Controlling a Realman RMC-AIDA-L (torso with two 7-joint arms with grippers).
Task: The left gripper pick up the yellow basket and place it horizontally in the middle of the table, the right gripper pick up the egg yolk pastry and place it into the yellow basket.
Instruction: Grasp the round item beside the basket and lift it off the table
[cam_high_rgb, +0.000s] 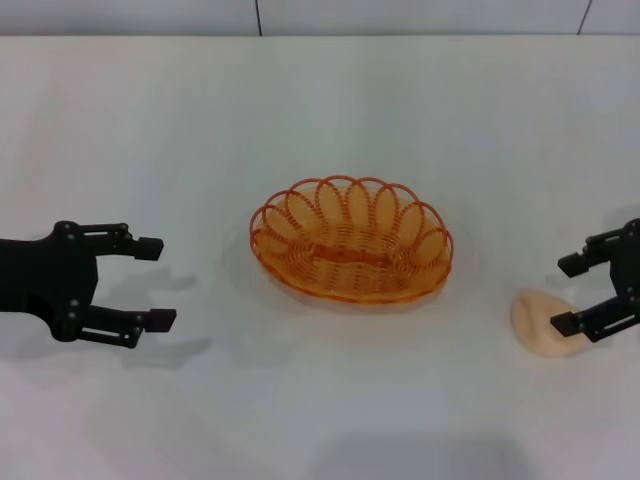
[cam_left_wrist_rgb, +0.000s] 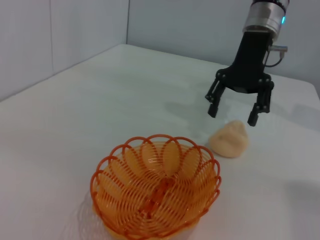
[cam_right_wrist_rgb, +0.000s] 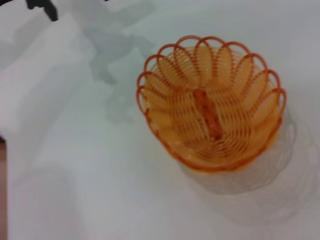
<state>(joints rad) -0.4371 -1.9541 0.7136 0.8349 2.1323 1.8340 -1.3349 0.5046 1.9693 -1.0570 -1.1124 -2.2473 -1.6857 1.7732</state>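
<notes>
The yellow basket (cam_high_rgb: 350, 240) lies flat and empty on the white table (cam_high_rgb: 320, 110), near its middle. It also shows in the left wrist view (cam_left_wrist_rgb: 156, 187) and the right wrist view (cam_right_wrist_rgb: 212, 122). My left gripper (cam_high_rgb: 155, 282) is open and empty, to the left of the basket and apart from it. The egg yolk pastry (cam_high_rgb: 535, 325) lies on the table to the right of the basket. My right gripper (cam_high_rgb: 570, 293) is open and hovers close over the pastry. The left wrist view shows its fingertips (cam_left_wrist_rgb: 234, 111) just above the pastry (cam_left_wrist_rgb: 229, 140).
A grey wall (cam_high_rgb: 400, 15) runs along the table's far edge. The tip of my left gripper (cam_right_wrist_rgb: 42, 6) shows at the edge of the right wrist view.
</notes>
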